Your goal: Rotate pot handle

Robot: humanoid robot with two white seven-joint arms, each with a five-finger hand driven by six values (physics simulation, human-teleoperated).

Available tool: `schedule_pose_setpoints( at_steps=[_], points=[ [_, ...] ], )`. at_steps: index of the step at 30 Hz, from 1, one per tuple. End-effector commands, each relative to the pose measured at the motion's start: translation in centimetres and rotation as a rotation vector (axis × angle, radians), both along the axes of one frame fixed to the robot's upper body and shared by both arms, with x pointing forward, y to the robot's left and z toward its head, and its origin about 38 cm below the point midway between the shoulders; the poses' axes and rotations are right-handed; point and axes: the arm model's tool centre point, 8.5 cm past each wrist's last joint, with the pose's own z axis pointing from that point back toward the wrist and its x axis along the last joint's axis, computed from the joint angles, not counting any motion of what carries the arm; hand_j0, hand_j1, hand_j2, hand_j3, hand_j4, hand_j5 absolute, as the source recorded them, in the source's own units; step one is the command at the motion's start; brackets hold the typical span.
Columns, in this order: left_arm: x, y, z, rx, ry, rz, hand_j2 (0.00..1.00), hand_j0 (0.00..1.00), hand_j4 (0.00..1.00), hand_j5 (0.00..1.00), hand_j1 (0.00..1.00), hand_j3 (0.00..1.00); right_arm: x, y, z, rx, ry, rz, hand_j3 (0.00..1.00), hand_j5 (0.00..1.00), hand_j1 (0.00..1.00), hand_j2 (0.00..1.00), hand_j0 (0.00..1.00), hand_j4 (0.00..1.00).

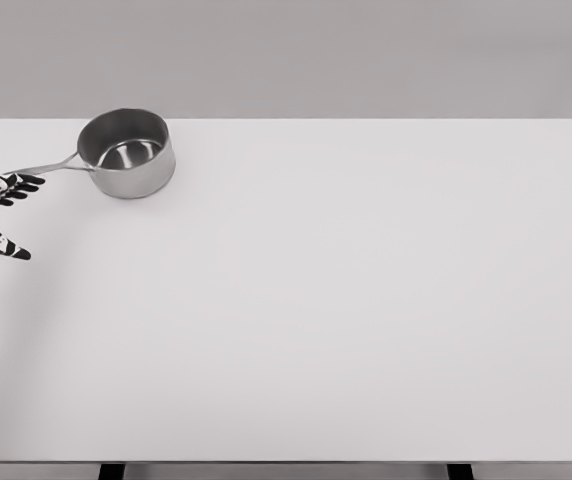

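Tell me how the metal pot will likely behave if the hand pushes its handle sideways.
The pot looks rigid and shiny, so it would probably slide and turn on the smooth table rather than bend. Its wide base suggests it will not tip. The thin handle beside the left hand may slip off the fingers.

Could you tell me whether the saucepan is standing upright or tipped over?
Upright: the saucepan sits flat on the table, its open mouth facing up and its empty inside visible.

White table (366,330), two dark legs at bottom edge, grey wall (366,50) behind
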Motion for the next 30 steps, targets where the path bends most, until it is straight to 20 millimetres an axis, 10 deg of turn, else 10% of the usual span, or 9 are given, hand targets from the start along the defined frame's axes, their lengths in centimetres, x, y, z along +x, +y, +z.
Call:
schedule_pose_setpoints(
  at_steps=[1, 30],
  points=[
    [0.0, 0.0, 0.0, 0.001, -0.001, 0.0, 1.0, 1.0, 1.0, 1.0, 1.0, 1.0, 0.0, 0.0, 0.0, 0.001, 0.001, 0.0, 1.0, 1.0, 1.0, 1.0, 1.0, 1.0],
    [-0.1, 2.1, -0.9, 0.052, 0.026, 0.058, 1.0, 1.0, 1.0, 1.0, 1.0, 1.0, 0.0, 0.0, 0.0, 0.001, 0.001, 0.0, 1.0, 1.0, 1.0, 1.0, 1.0, 1.0]
  ],
)
